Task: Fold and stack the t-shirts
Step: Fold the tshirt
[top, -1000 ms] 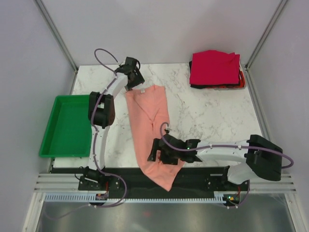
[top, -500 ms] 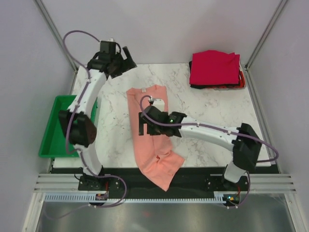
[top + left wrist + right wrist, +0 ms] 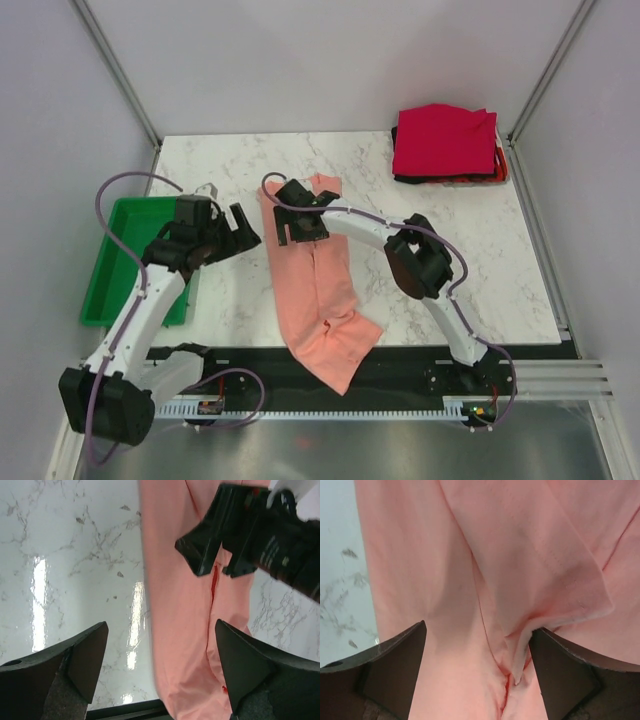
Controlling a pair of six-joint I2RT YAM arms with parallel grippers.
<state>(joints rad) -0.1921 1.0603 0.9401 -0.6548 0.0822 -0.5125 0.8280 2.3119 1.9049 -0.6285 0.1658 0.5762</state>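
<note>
Over the last second both arms have shifted. The left gripper has swung back from the collar end and hangs with jaws apart and empty, the salmon-pink t-shirt just to its right. The right gripper has come up from the hem end and hovers, jaws spread, directly above the shirt's upper half. The shirt lies in a long narrow strip, and straightening it likely comes next. The folded stack sits well beyond the right gripper.

bare marble open between shirt and stack in far right corner. narrower strip left of shirt, hemmed by tray and left gripper. right gripper low over shirt's far end.
</note>
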